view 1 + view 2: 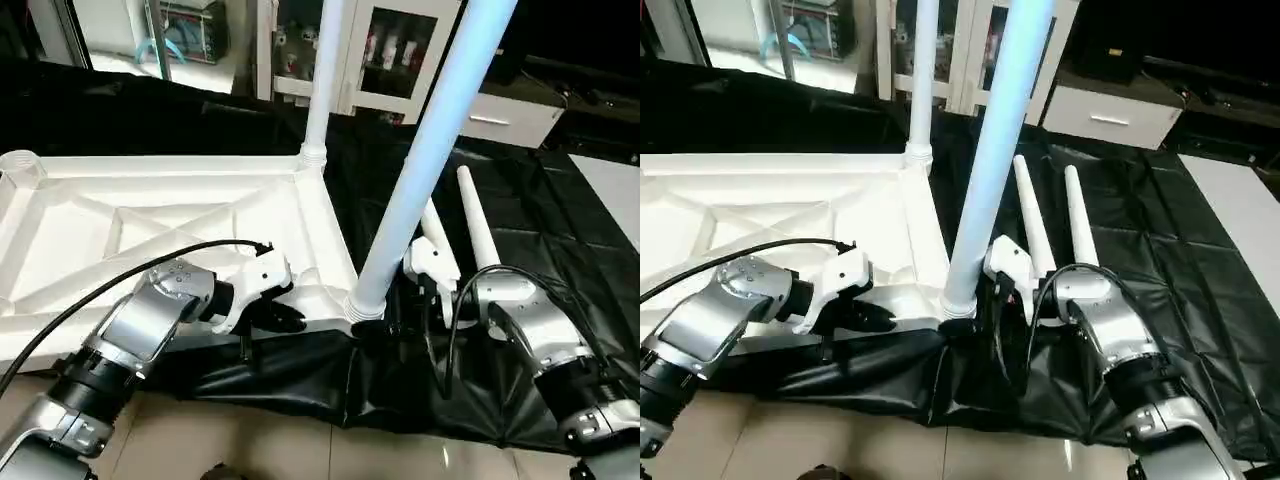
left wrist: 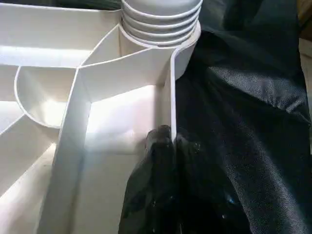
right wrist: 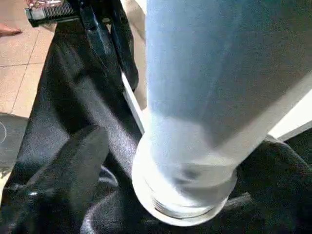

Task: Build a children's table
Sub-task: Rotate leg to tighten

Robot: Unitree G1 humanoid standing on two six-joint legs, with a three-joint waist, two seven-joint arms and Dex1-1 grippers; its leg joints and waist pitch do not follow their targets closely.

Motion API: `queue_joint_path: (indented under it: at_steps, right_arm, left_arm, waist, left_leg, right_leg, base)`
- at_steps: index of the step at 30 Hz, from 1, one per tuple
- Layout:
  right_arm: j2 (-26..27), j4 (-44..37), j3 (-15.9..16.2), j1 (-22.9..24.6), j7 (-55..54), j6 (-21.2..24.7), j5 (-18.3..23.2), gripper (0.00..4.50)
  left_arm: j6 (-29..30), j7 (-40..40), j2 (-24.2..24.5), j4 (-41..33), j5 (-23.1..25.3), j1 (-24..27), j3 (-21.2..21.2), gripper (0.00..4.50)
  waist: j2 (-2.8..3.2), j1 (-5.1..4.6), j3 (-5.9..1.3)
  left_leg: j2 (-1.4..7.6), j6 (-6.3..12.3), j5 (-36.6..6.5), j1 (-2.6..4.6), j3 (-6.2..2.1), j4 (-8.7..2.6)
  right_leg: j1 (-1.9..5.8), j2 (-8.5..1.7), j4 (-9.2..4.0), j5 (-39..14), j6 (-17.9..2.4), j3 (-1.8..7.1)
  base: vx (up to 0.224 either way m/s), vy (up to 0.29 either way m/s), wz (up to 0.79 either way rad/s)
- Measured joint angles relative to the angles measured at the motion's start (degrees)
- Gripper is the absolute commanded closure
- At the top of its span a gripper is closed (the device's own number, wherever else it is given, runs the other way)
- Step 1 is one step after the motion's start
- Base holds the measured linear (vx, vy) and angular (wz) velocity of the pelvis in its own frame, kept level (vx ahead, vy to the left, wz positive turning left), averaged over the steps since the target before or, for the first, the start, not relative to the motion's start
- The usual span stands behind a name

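Tabletop [image 1: 150, 215] lies inverted; left gripper [image 1: 285, 312] pinched together on its near rim. Right gripper [image 1: 996, 290], fingers apart, stands just beside upright leg [image 1: 420, 170] in near corner socket.

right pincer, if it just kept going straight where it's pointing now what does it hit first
Most likely the base of the near upright white plastic leg, standing in the white tabletop's corner socket. The right pincer faces it at close range with black cloth beneath, though the exact gap is hard to judge.

Smooth white plastic tabletop [image 1: 150, 215] on glossy, wrinkled blk cloth [image 1: 560, 220].
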Motion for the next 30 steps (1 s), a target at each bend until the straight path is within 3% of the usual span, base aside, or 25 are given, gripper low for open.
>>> queue_joint_path:
  at_steps: [16, 26, 30]
  right_arm:
    - [0.5, 1.1, -0.6, -0.1, -0.4, -1.2, -0.6, 1.84]
    - [0.7, 2.5, -0.6, -0.1, 0.0, -2.6, -0.9, 1.88]
    - [4.7, 5.8, -2.6, -0.1, -6.2, -2.1, -0.9, 1.88]
  left_arm:
    - [0.1, -0.4, 0.1, -0.3, 0.3, 0.0, -0.1, 4.5]
    - [0.2, -0.4, 0.1, -0.3, 0.6, 0.0, -0.4, 4.5]
    - [0.9, 1.7, -0.7, 0.9, 1.2, 0.0, 0.4, 4.5]
  waist:
    - [-0.04, 0.03, -0.03]
    - [-0.1, 0.04, -0.08]
    - [-0.45, -0.65, -0.31]
  left_leg:
    - [0.08, 0.0, 0.0, -0.01, 0.01, 0.25]
    - [0.12, 0.0, 0.0, 0.15, 0.01, 0.43]
    - [0.17, -0.02, 0.0, 0.75, -0.02, 0.41]
  right_leg:
    - [0.04, 0.03, 0.13, 0.0, 0.0, -0.01]
    - [0.22, 0.03, 0.23, 0.0, 0.0, -0.02]
    - [0.67, 0.06, 0.27, -0.2, 0.3, -0.03]
  base:
    - [0.0, 0.0, 0.0]
    - [0.0, 0.0, 0.0]
    - [0.0, 0.0, 0.0]
